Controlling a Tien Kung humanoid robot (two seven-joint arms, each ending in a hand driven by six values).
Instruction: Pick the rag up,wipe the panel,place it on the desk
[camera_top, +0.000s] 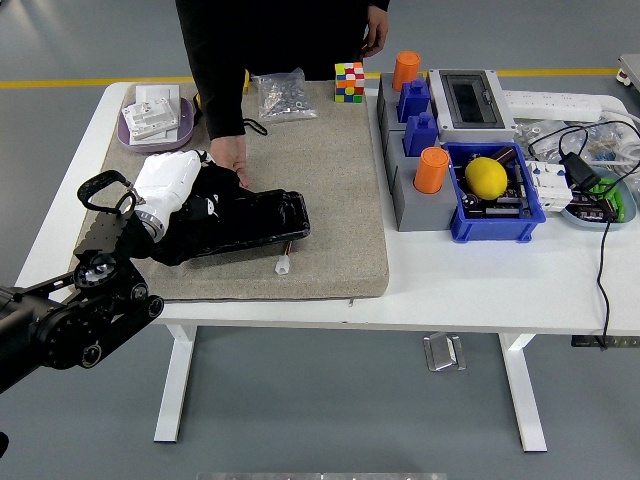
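A glossy black panel (250, 218) lies on the grey felt mat (330, 190), left of centre. My left hand (172, 183), white, is shut on a dark rag (205, 205) and presses it on the panel's left end. A person's hand (232, 158) rests at the panel's far edge, next to my hand. My right arm is out of view.
A small white connector (283, 264) on a red wire lies just in front of the panel. A purple tray with white parts (155, 112), a bag of screws (282, 95) and a colour cube (348, 81) stand at the back. Grey blocks and a blue bin with a lemon (486, 177) stand to the right.
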